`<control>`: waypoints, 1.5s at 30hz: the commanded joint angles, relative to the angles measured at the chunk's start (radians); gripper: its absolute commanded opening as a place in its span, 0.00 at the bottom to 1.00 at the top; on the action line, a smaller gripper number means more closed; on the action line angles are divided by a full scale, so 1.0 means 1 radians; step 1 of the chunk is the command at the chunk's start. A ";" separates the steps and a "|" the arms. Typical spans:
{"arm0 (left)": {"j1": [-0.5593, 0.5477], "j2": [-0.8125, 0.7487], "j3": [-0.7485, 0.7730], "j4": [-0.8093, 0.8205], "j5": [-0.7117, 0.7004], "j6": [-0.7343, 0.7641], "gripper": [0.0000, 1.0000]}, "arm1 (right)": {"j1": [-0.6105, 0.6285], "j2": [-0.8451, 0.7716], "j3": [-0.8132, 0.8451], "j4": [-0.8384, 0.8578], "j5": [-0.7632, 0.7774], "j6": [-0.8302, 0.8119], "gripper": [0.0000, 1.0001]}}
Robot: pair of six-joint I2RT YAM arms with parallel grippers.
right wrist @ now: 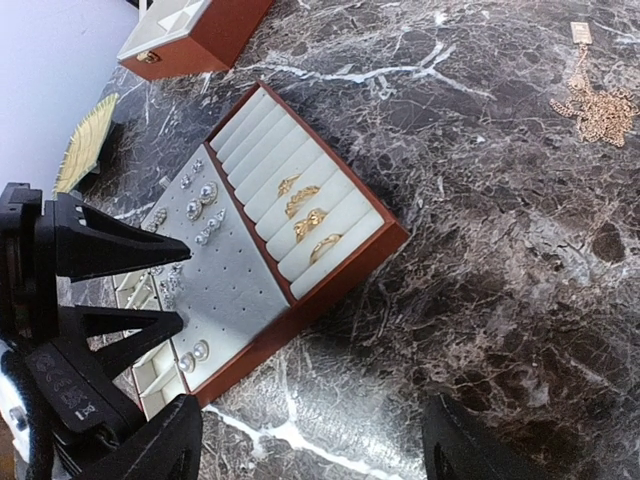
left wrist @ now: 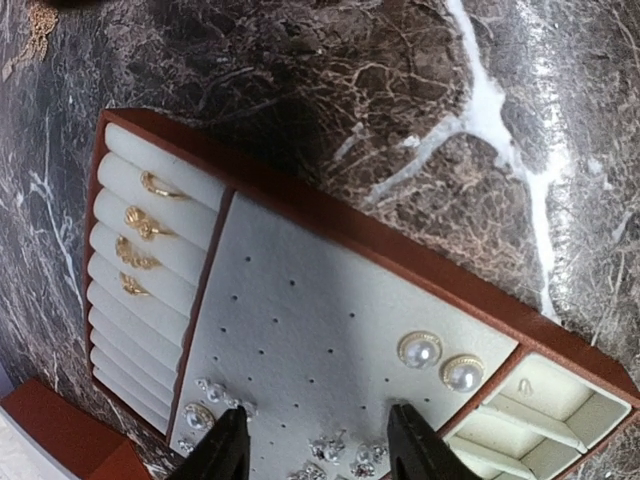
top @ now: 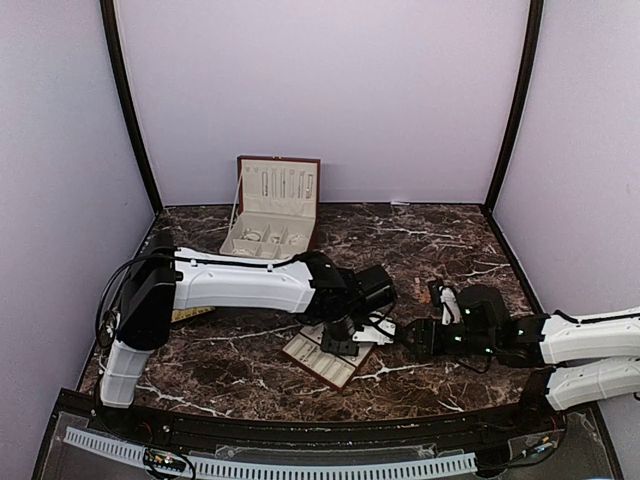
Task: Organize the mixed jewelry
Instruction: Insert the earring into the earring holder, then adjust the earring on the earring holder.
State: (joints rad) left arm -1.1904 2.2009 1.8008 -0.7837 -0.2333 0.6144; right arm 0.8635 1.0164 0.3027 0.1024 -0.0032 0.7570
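As the left pincer (left wrist: 319,412) gapes, studs (left wrist: 332,446) lie between its tips.

The worktop (top: 440,240) was a dark brown marble slab veined in white. Behind its far edge rose a plain lilac back wall (top: 320,90), and matching side walls (top: 50,200) closed in both of its ends. Dark slanting posts (top: 128,110) stood at the worktop's far corners. Along its near edge ran a white slotted strip (top: 300,465). Soft, even light lay over the worktop.
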 commanded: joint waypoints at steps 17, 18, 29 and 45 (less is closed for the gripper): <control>0.180 -0.314 -0.212 0.262 0.294 -0.273 0.54 | 0.009 0.038 0.133 -0.012 0.008 -0.064 0.70; 0.193 -0.339 -0.241 0.293 0.304 -0.294 0.54 | 0.013 0.048 0.141 -0.003 -0.018 -0.069 0.68; 0.380 -0.543 -0.487 0.492 0.385 -0.481 0.54 | 0.147 0.348 0.373 -0.091 0.076 -0.122 0.40; 0.496 -0.719 -0.766 0.666 0.333 -0.510 0.55 | 0.198 0.648 0.603 -0.159 0.064 -0.112 0.07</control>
State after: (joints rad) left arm -0.6979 1.5158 1.0805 -0.1730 0.1184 0.1085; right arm 1.0489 1.6203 0.8478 -0.0147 0.0456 0.6453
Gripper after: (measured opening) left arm 0.551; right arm 0.078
